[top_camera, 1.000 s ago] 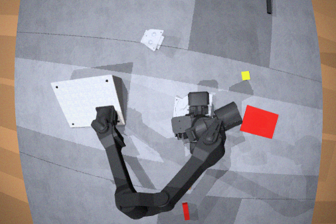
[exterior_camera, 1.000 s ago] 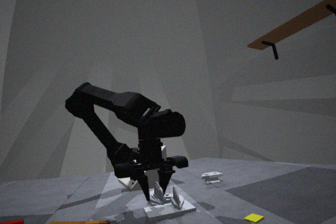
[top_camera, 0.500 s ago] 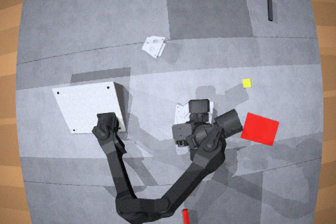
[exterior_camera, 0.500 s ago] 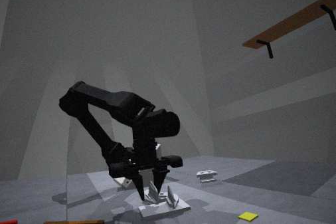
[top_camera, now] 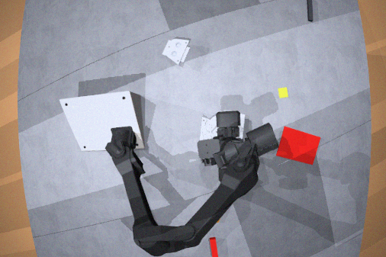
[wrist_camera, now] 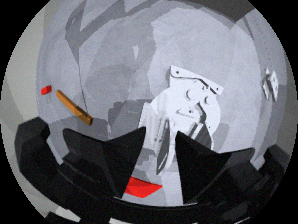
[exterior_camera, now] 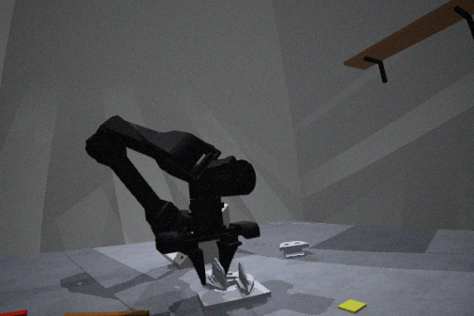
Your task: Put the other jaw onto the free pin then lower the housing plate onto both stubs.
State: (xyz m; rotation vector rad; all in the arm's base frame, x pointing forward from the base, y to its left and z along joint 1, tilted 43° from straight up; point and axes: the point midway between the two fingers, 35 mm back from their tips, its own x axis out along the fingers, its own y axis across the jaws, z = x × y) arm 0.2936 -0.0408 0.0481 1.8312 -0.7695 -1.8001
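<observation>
My gripper [exterior_camera: 215,278] [wrist_camera: 160,132] points down, shut on a white finned jaw [exterior_camera: 218,275] [wrist_camera: 162,146]. It holds the jaw low at the white base [top_camera: 206,129] [exterior_camera: 259,292] [wrist_camera: 176,84]. The other jaw [exterior_camera: 244,280] [wrist_camera: 202,136] stands on the base beside the held one, its fin apart from it. The arm covers both jaws in the top view. Whether the held jaw is around its pin, and whether the teeth mesh, cannot be told. The housing plate [top_camera: 176,51] [exterior_camera: 294,244] [wrist_camera: 270,85], white with two round holes, lies apart from the base.
A large white board [top_camera: 99,120] with dark corner holes stands left, partly under the arm's base. A red square [top_camera: 299,146] [wrist_camera: 142,188] lies beside the gripper. A yellow square [top_camera: 283,92] [exterior_camera: 352,306], black bar [top_camera: 310,9], red block [top_camera: 213,247] [wrist_camera: 46,90] and orange bar [wrist_camera: 75,108] [exterior_camera: 107,313] lie around.
</observation>
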